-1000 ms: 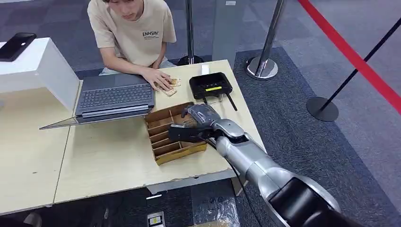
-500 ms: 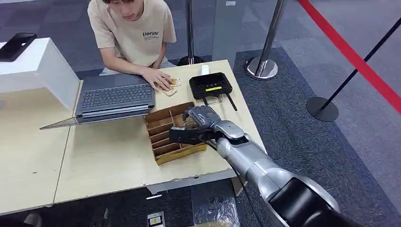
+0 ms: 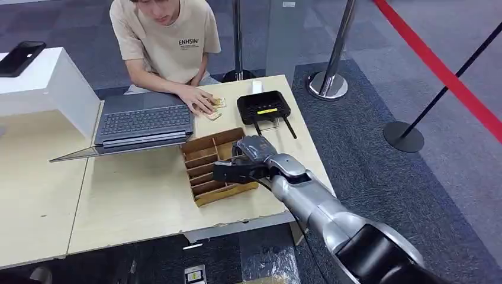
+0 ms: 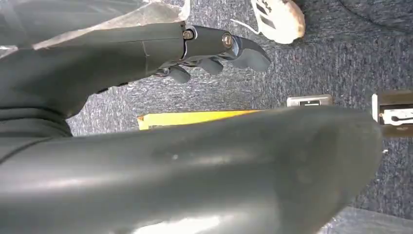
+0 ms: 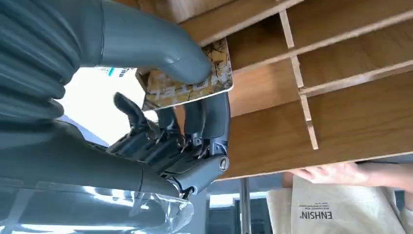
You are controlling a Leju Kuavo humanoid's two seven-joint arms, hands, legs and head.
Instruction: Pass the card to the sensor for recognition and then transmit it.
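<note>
The right hand (image 3: 248, 158) hovers over the wooden divider box (image 3: 204, 167), its thumb and fingers (image 5: 204, 117) pinching the card (image 5: 190, 80) by one edge. That shallow grip could let the card slip or snag a divider before reaching the black sensor (image 3: 264, 107) beyond the box.

1. I counted one wooden divider tray (image 3: 204, 171) on the table (image 3: 136, 201), split into several slots.
2. One card (image 5: 190, 80) was pinched in the right hand (image 5: 165, 122); a small cluster of further cards (image 3: 214, 109) lay under the person's hand (image 3: 198, 99), number not resolvable.
3. One black sensor unit (image 3: 264, 107) and one open laptop (image 3: 142, 121).
4. One white box (image 3: 53, 89) with one dark phone (image 3: 21, 57) on top.
5. Three stanchion bases (image 3: 327, 84) on the carpet, one chrome, two black.
6. One person (image 3: 166, 41) seated; two robot hands, counting the left hand (image 4: 214, 48).
</note>
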